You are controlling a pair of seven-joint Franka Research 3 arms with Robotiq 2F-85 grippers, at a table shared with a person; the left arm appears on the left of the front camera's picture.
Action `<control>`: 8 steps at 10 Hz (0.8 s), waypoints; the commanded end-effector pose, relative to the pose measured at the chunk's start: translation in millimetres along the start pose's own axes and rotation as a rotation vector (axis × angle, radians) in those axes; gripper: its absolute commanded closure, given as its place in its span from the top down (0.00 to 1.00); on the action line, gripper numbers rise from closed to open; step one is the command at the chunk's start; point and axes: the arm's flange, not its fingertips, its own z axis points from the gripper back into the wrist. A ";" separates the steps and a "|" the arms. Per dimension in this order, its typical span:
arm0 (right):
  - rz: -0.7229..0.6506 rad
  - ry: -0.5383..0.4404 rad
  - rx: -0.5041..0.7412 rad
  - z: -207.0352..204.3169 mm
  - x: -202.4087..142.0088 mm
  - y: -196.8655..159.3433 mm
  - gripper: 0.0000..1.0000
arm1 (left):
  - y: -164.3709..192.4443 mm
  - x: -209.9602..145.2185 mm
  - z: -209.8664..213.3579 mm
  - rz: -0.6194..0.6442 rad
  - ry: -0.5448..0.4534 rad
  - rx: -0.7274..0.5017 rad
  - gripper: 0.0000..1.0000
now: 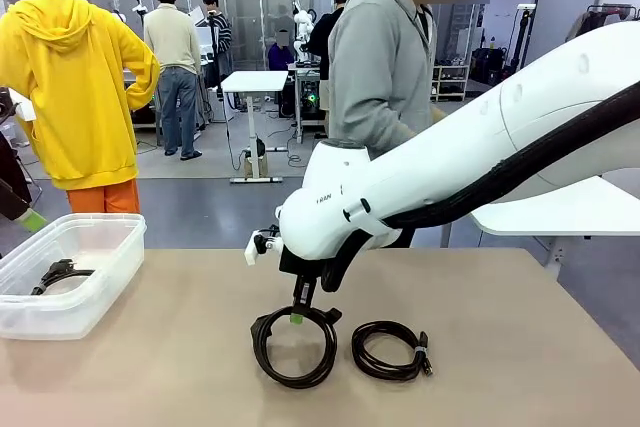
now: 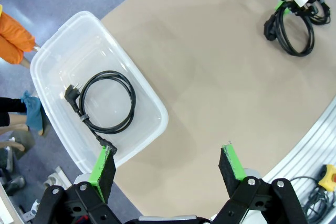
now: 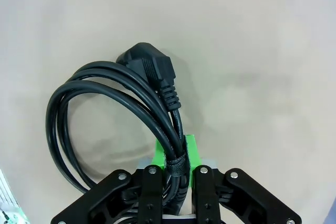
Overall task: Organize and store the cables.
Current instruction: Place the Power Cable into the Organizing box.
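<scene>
A thick black cable coil (image 1: 293,349) sits at the table's middle, and my right gripper (image 1: 297,315) is shut on its top edge. In the right wrist view the coil (image 3: 100,98) hangs from the gripper (image 3: 176,153) with its plug (image 3: 152,66) uppermost, and its lower edge is at the table. A thinner coil (image 1: 390,350) lies flat just right of it. Another coil (image 2: 107,100) rests inside the clear plastic bin (image 2: 68,61). My left gripper (image 2: 168,156) hovers open high above the bin's near edge, holding nothing.
The bin (image 1: 100,221) stands at the table's left edge. A person in a grey hoodie (image 1: 380,67) stands at the far side, behind my right arm. Bare tabletop (image 1: 180,347) lies between the bin and the coils.
</scene>
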 end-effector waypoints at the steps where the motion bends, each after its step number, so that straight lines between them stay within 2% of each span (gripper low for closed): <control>1: -0.026 0.020 -0.028 0.9 5.0 -3.9 0.00 | 0.9 2.3 0.8 0.005 0.002 0.015 1.00; 2: -0.035 0.019 -0.036 3.2 4.3 -6.1 0.52 | 0.9 2.3 0.8 0.005 0.002 0.015 1.00; 3: -0.046 0.019 -0.041 7.3 3.6 -9.3 0.53 | 0.9 2.3 0.8 0.005 0.002 0.015 1.00; 4: -0.053 0.010 -0.039 14.3 1.5 -10.5 0.86 | 0.9 2.3 0.8 0.005 0.002 0.015 1.00; 5: -0.066 0.000 -0.038 21.9 0.2 -10.3 0.87 | 0.9 2.3 0.8 0.005 0.002 0.015 1.00; 6: -0.102 0.012 -0.048 32.1 -4.6 -10.9 1.00 | 0.0 0.0 0.0 0.000 0.000 0.000 1.00; 7: -0.174 -0.002 -0.005 53.6 -15.0 -15.5 1.00 | -3.7 17.7 -1.4 -0.061 0.001 0.001 1.00; 8: -0.241 0.024 0.008 76.9 -29.8 -19.2 1.00 | -6.4 31.4 -4.3 -0.097 0.012 -0.012 1.00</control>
